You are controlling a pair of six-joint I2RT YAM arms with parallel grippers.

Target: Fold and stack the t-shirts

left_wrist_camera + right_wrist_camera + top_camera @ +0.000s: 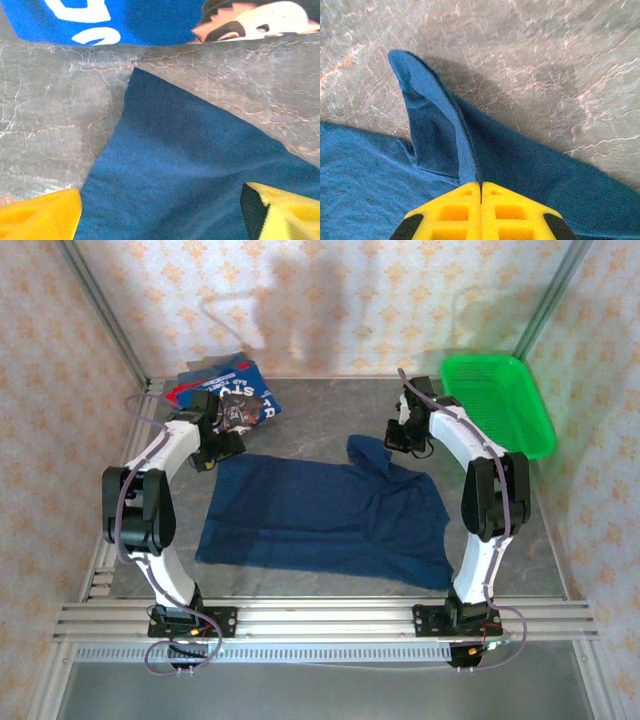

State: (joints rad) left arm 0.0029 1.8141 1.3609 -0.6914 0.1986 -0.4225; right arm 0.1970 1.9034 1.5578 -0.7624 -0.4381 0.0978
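Observation:
A dark navy t-shirt (320, 520) lies spread flat across the middle of the table. Its far right sleeve (367, 453) is pulled up into a ridge. My right gripper (481, 186) is shut on that ridge of navy cloth (437, 135), and it sits at the shirt's back right (398, 440). My left gripper (162, 220) is open, its yellow fingers (40, 215) spread either side of the shirt's back left corner (175, 165), just above the cloth (215, 452). Folded blue and red t-shirts (225, 392) with white lettering lie stacked at the back left.
A green mesh basket (500, 400) stands at the back right against the wall. The folded stack's blue edge (125, 20) lies close beyond the left gripper. Patterned walls close the table in on three sides. Bare grey tabletop (545, 60) stretches behind the right gripper.

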